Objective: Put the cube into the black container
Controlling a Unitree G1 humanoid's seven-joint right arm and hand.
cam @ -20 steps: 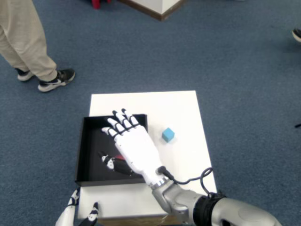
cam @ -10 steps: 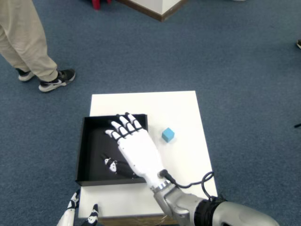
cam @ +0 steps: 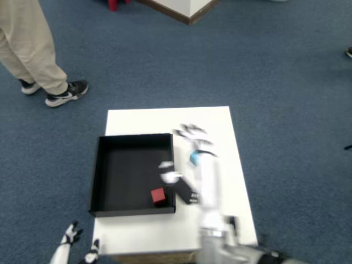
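Head view, near to far. At the bottom left edge, the fingertips of the left hand show below the table edge, holding nothing visible.

The right hand is motion-blurred, extended over the white table just right of the black container. Its fingers appear spread at the far end and the thumb sticks out toward the container's right wall. No object is seen in its grip; it reads as released, though the blur limits certainty.

A red cube lies inside the black container, on its floor near the near-right corner. A blue cube sits on the table outside the container, just right of its right wall, partly covered by the blurred hand. Whether the hand touches it cannot be told.

The black container is a shallow square tray on the left half of the white tabletop, its left wall overhanging the table's left edge.

Floor is blue carpet. Far left, a person's legs in beige trousers with dark sneakers stand well apart from the table. At top centre, the corner of a white piece of furniture with a brown base; a red item beside it.
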